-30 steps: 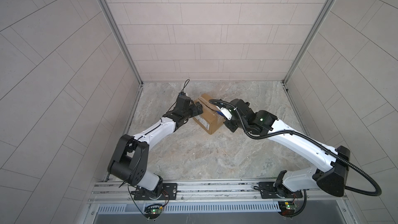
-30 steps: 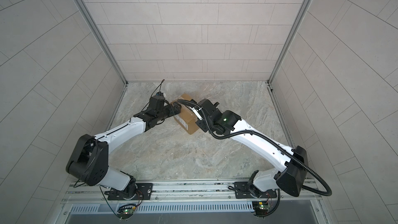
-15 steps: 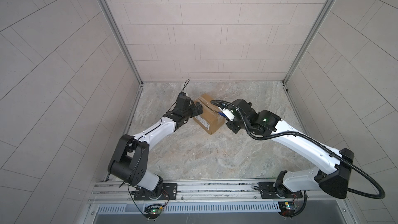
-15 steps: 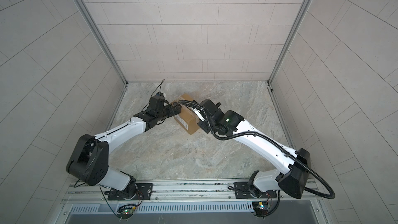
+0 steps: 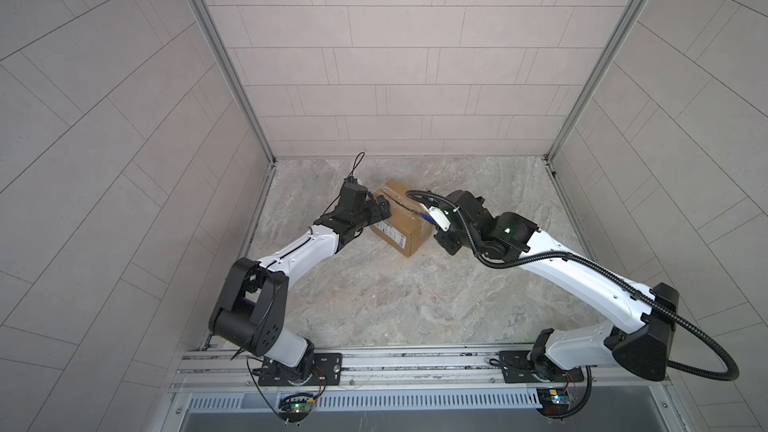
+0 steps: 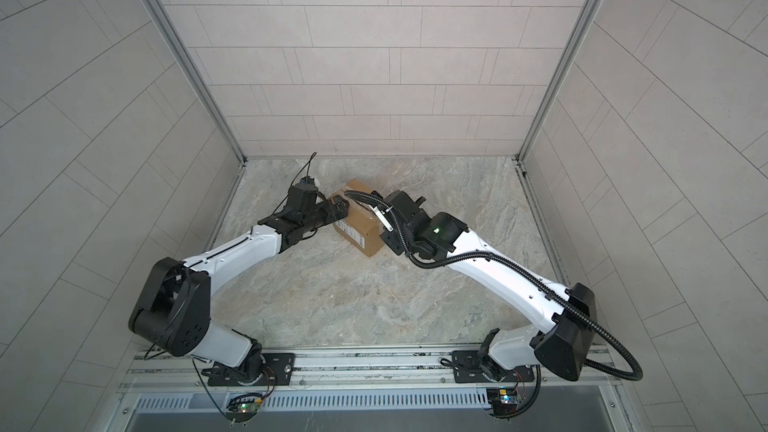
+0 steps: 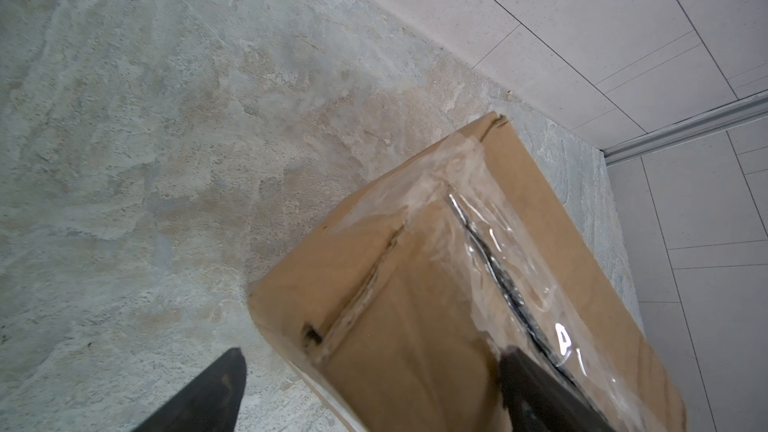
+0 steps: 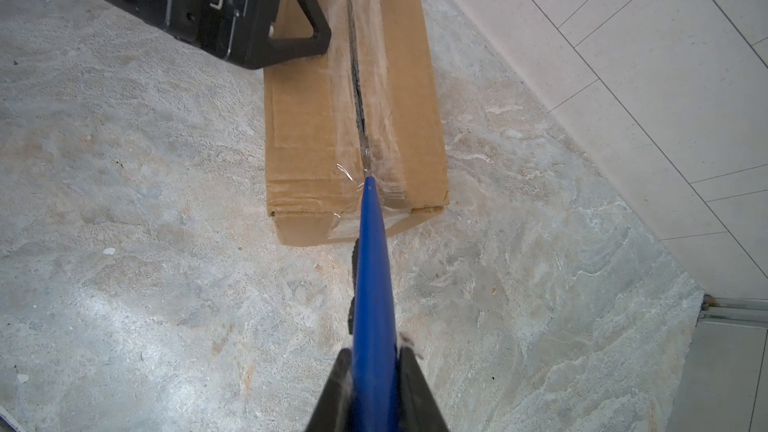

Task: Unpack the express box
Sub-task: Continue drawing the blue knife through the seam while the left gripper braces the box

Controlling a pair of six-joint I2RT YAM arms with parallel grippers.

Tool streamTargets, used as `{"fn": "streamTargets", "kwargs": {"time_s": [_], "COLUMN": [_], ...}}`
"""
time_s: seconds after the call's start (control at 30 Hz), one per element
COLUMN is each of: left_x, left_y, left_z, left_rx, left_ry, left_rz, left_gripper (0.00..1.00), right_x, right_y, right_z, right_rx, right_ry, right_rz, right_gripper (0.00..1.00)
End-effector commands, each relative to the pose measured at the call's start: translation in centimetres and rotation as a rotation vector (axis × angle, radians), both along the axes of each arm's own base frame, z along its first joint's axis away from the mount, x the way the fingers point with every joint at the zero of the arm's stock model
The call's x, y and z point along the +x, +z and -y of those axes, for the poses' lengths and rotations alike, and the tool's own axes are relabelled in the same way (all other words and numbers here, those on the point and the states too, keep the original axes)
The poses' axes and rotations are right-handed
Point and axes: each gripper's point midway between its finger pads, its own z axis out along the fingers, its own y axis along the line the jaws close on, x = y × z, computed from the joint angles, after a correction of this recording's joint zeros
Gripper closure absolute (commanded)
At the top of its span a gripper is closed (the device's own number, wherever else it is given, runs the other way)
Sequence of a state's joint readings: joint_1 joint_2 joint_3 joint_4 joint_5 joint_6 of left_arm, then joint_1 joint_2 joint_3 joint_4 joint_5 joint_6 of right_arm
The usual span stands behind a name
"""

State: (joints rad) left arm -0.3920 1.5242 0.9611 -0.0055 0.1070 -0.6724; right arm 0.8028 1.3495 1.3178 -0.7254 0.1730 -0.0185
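Vs a sec ago, the right arm's wrist had crept a touch toward 5 o'clock in both top views. The express box (image 5: 399,222) and the left arm had shifted a hair toward 12 o'clock, afaict. Box sat on the table (image 5: 415,305) just toward 12 o'clock of centre, corner-on to me, w/ its white label (image 5: 392,238) on the side facing 7 o'clock.

Left gripper (image 7: 370,355) came in from the box's 9 o'clock w/ jaws spread wide. One finger (image 8: 299,48) lay on the top flap beside the seam and the other hung off the box over bare table, so it gripped nothing. It looked like a hold-down, tho I couldn't confirm any pressure.

Right gripper (image 8: 376,355), at the box's 3 o'clock, was clamped on the blue utility knife (image 8: 372,276). The knife tip touched the tape (image 8: 378,76) at the seam's end nearest that arm.

Progress, my read: a dark slit ran down the seam from the far end up to the knife tip, so the top cut looked nearly thru. The tape wrapped over the end face below the tip appeared uncut. Both flaps lay flat & shut, and nothing was out. Left to do: finish that last bit, park the knife, fold the flaps back, and lift out the contents, which I couldn't see yet.
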Motion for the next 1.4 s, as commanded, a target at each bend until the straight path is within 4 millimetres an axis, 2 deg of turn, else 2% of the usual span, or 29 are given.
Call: {"fn": "streamTargets", "kwargs": {"time_s": [0.0,0.13,0.2,0.47,0.7,0.93,1.1,1.23,1.37], "left_x": [-0.9,-0.6,-0.5,0.2,0.8,-0.6,-1.8,-2.2,-2.2], "left_y": [-1.8,1.8,2.5,1.4,2.3,2.9,3.3,2.3,0.4], "left_z": [-0.8,0.1,0.3,1.1,1.9,1.6,2.9,3.8,3.6], "left_rx": [0.042,-0.014,-0.012,-0.014,-0.038,-0.022,0.012,0.056,0.086], "left_ry": [-0.007,-0.042,-0.055,-0.079,-0.107,-0.113,-0.140,-0.151,-0.131], "left_rz": [-0.083,-0.003,0.006,-0.026,-0.016,-0.009,0.004,-0.016,-0.064], "left_gripper": [0.03,0.02,0.02,0.03,0.04,0.04,0.04,0.04,0.05], "right_x": [-1.5,-2.3,-2.4,-3.1,-3.2,-2.5,-2.2,-2.1,-2.0], "right_y": [-0.7,-0.3,-0.2,-0.1,0.4,0.0,-0.3,-0.7,-0.6], "right_z": [2.9,1.9,1.5,-0.1,-0.5,-0.4,-0.7,-1.0,-0.8], "right_rx": [-0.077,-0.023,-0.013,0.060,0.110,0.083,0.077,0.069,0.062], "right_ry": [-0.030,-0.002,-0.002,-0.020,-0.081,-0.127,-0.138,-0.142,-0.151], "right_rz": [-0.035,-0.050,-0.054,-0.089,-0.095,-0.085,-0.089,-0.088,-0.085], "right_gripper": [1.00,1.00,1.00,1.00,1.00,1.00,1.00,1.00,1.00]}}
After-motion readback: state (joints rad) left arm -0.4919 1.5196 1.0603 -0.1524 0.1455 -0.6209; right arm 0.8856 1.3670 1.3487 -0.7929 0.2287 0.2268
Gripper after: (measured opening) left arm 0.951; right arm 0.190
